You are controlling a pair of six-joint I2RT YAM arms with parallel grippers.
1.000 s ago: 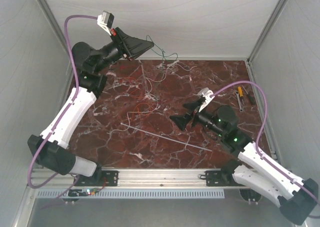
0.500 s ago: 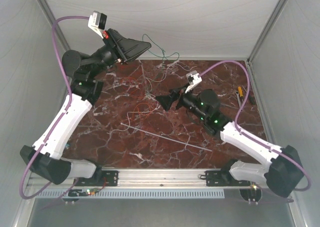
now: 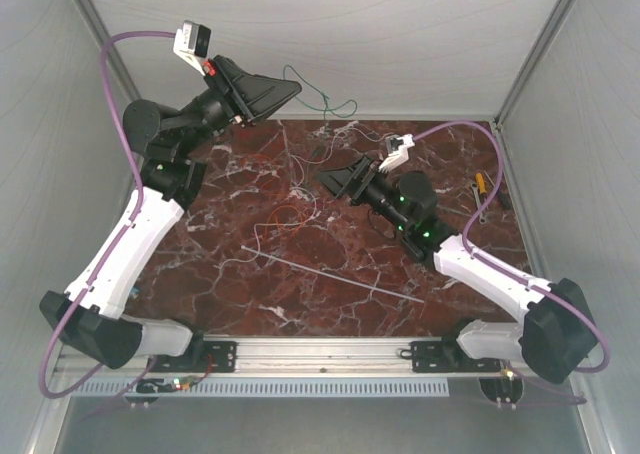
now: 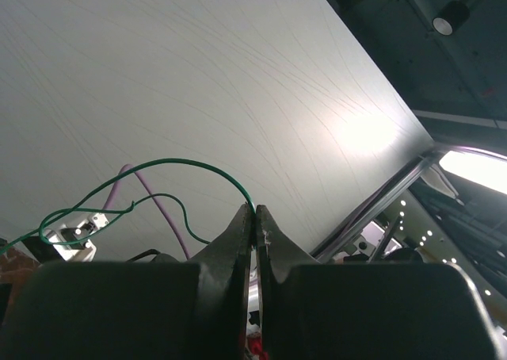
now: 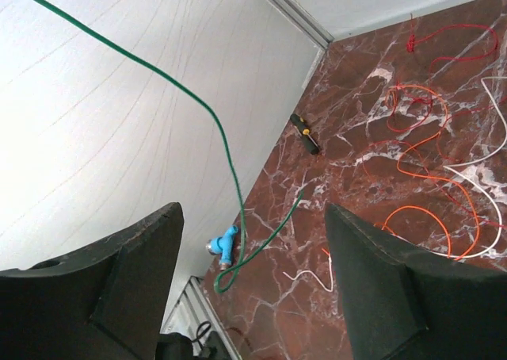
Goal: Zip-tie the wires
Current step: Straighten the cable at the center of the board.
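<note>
Two grippers: we see left gripper [image 4: 254,212] clamped on green wire [image 4: 182,161]; right gripper [image 5: 252,217] apart, wire hanging just ahead, inside its opening.

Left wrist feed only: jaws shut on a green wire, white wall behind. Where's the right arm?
Observer: The right arm reaches over the far middle of the table. Its jaws are open and empty, pointed toward the green wire.
Operator: Zip tie?
Observer: The zip tie lies flat on the marble, nearer the arm bases, and neither arm touches it.
Operator: Other wires?
Observer: Orange and white wires lie in loose curls on the marble, between the zip tie and the far edge.
</note>
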